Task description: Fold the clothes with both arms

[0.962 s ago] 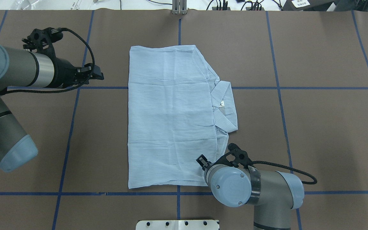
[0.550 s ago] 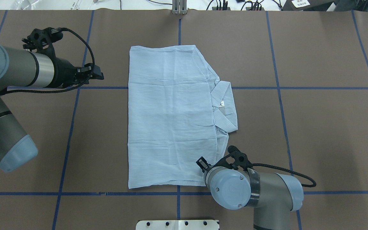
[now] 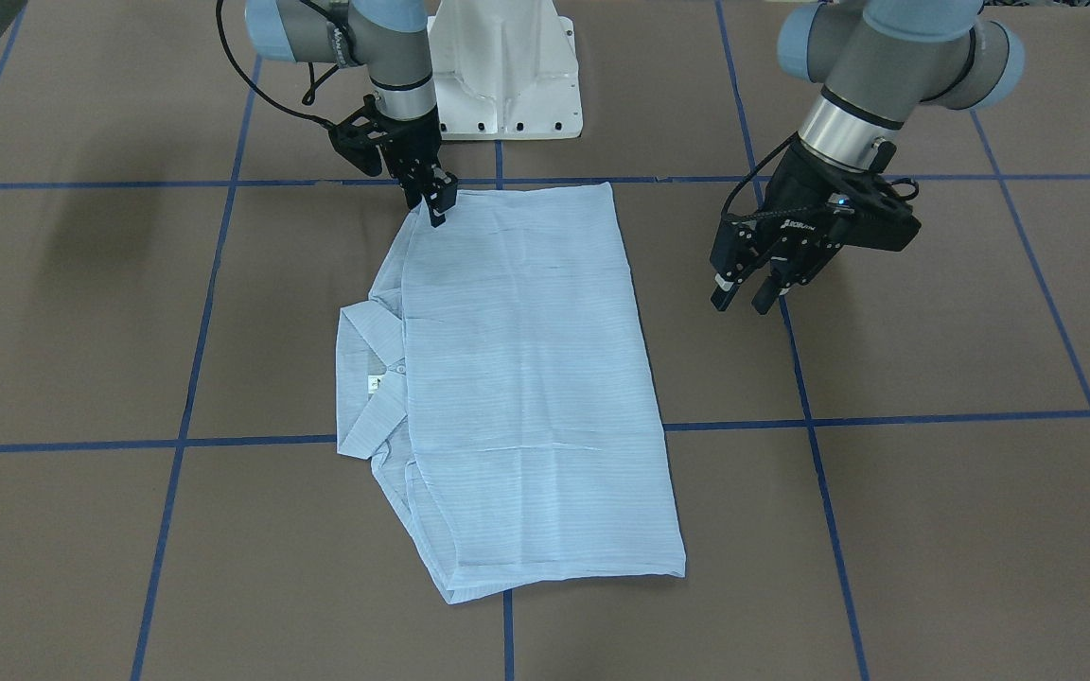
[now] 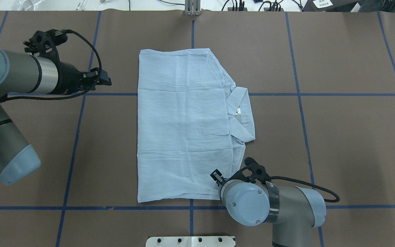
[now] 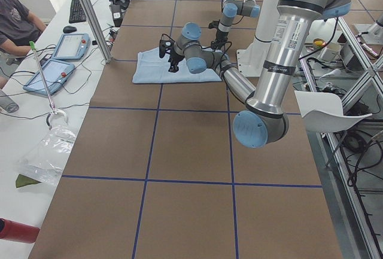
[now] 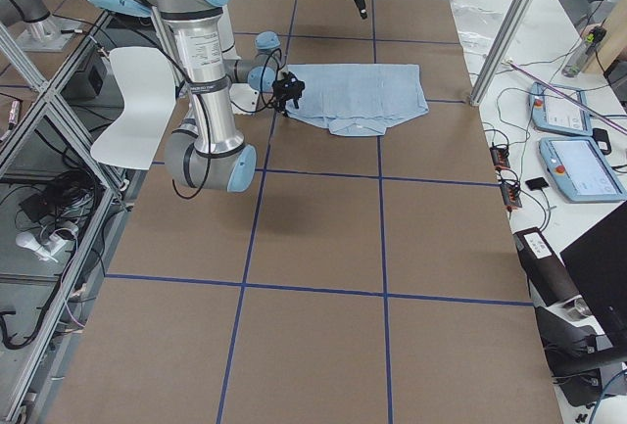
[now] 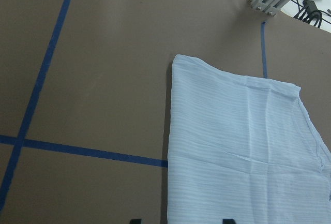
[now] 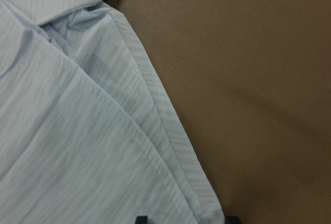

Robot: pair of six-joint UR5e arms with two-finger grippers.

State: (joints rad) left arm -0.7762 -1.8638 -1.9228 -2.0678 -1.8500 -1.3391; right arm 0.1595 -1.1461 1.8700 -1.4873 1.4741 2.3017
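Upper left of the front-facing view, my right arm [image 3: 398, 66] holds spread jaws astride the top-left corner of the pale-blue shirt [image 3: 526, 378], folded flat mid-bench [image 3: 933, 530]. At right, my left arm [image 3: 862, 104] hovers clear, jaws spread and empty. Next fold, I judge: pinch this corner, bring the left in.

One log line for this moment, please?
pale-blue striped shirt: folded flat | left gripper: open, beside it | right gripper: open, at its corner
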